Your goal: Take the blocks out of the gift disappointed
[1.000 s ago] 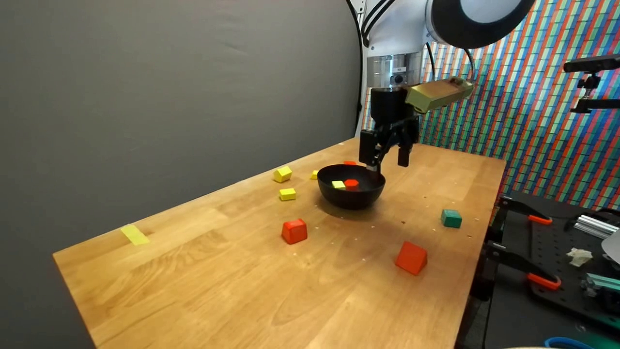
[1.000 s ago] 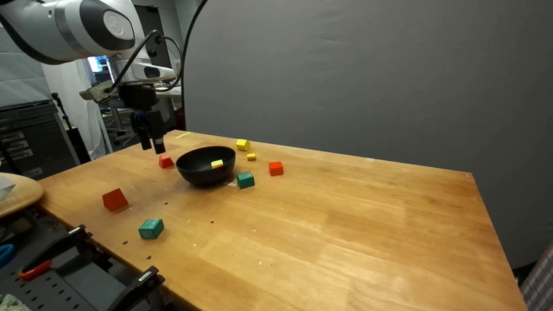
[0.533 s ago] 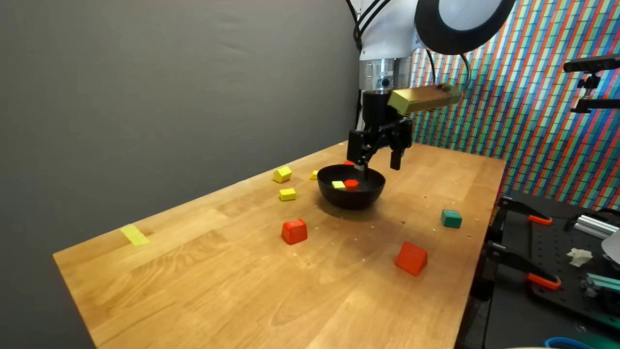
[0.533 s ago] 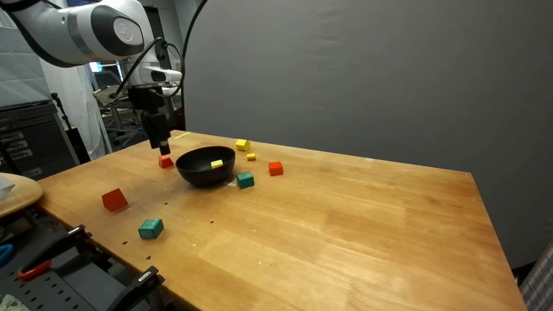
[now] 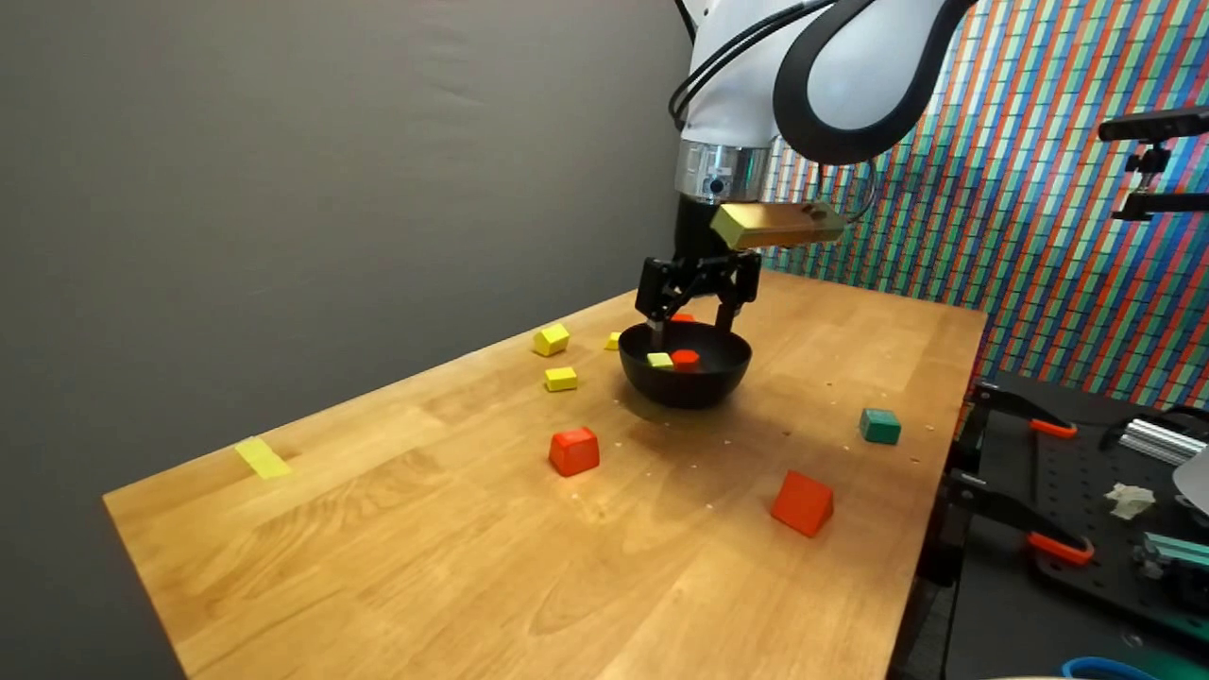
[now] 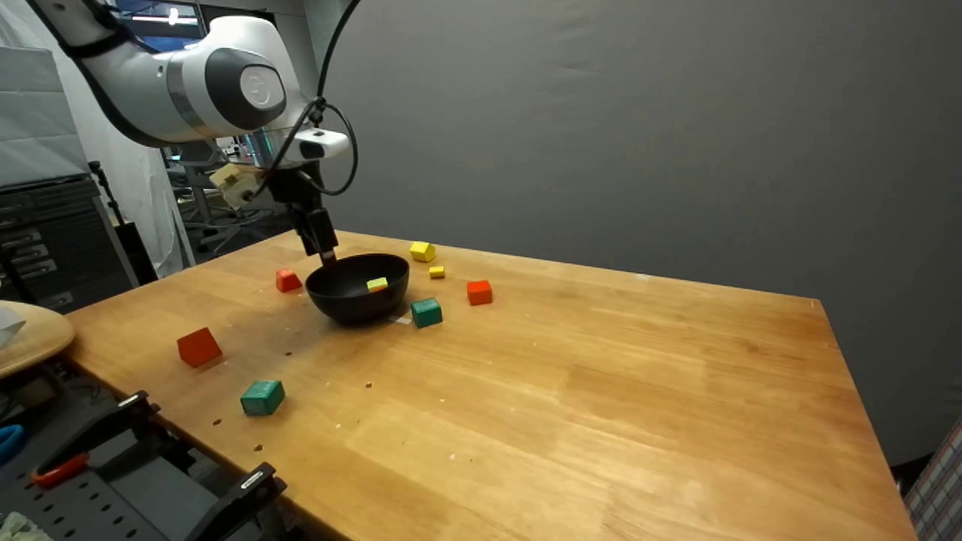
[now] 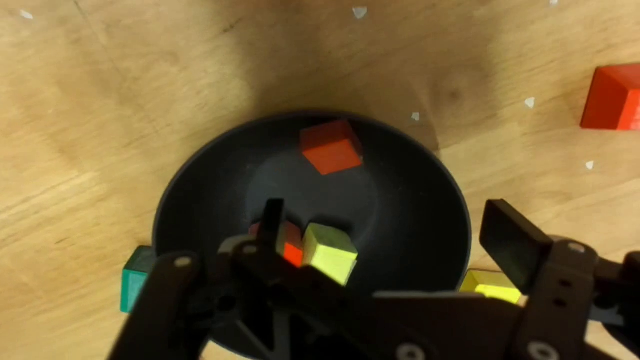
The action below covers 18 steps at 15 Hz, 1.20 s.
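Wrist view: a red block (image 7: 331, 148) lies upper centre, a yellow block (image 7: 330, 252) and second red block (image 7: 293, 253) lower centre, all inside the black bowl (image 7: 310, 192); the pincer (image 7: 385, 216) stands spread across the lower frame; a green block (image 7: 133, 285) sits lower left.

Red, yellow blocks (image 7: 332, 155) inside bowl (image 7: 415, 205)
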Available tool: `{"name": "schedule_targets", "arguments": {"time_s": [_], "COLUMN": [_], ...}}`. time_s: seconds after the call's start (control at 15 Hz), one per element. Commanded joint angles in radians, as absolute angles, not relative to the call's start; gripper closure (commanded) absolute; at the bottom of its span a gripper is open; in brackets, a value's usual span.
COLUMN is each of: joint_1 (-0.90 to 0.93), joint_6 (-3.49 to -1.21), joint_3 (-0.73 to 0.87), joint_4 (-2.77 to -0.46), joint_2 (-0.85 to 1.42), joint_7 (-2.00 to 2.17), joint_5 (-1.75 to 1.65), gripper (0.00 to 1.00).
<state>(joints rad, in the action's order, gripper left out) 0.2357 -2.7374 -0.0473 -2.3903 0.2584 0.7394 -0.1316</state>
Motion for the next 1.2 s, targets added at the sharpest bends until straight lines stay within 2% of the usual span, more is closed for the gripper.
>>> {"name": "schedule_targets", "arguments": {"time_s": [0.0, 0.27, 0.53, 0.67, 0.93, 1.13], "joint_1": [0.228, 0.201, 0.233, 0.238, 0.205, 0.201], "joint_6": [-2.792, -2.819, -2.916, -2.956, -3.014, -3.06], "joint_3": [-0.038, -0.075, -0.037, -0.017, -0.045, -0.057], "joint_4": [-2.326, -2.3, -2.294, -2.297, -2.32, -2.337], "joint_2": [0.335, 0.393, 0.432, 0.442, 0.409, 0.379], "joint_7": [0.743, 0.73, 0.753, 0.754, 0.734, 0.731], "joint_5": [-0.051, 0.149, 0.195, 0.195, 0.253, 0.296], "gripper": [0.0, 0.02, 0.33, 0.41, 0.3, 0.32]}}
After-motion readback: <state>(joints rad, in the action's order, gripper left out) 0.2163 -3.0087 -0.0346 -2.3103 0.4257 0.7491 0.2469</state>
